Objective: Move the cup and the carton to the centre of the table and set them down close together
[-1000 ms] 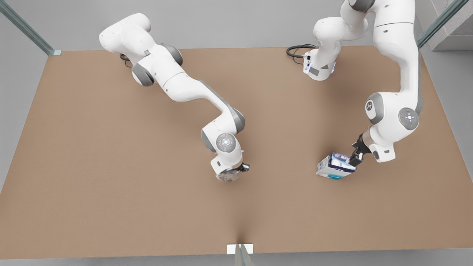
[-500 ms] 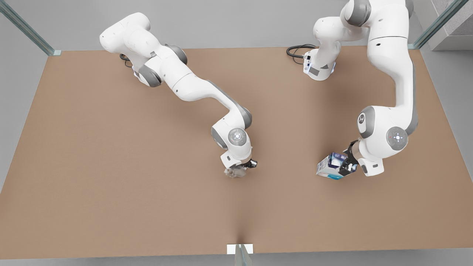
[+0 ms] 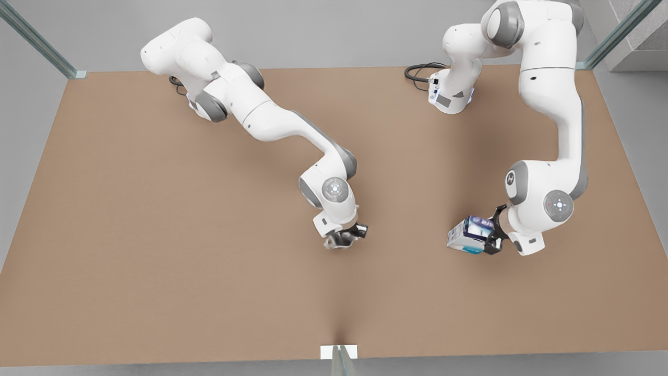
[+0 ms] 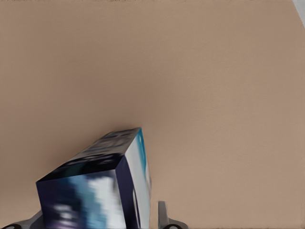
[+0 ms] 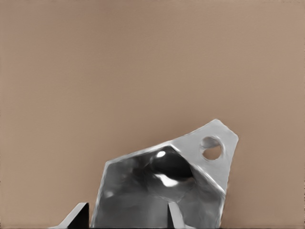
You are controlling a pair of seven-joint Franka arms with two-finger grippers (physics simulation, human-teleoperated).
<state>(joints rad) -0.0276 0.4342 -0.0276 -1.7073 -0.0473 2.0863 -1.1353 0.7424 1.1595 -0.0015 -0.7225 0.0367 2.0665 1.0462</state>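
The silvery faceted cup rests on the brown table near its centre. My right gripper is open around the cup's wall. The right wrist view shows the cup with one finger outside the wall and one inside. The white and dark blue carton lies on the table toward the front view's right. My left gripper is open at the carton's end. In the left wrist view a fingertip shows just off the side of the carton.
Both arm bases stand along the far table edge, with a black cable beside the one on the front view's right. Glass posts rise at the back corners. A small white bracket sits at the near edge.
My right gripper has carried the cup toward the front view's right and slightly back. My left gripper has come down over the carton's end. The carton has stayed in place.
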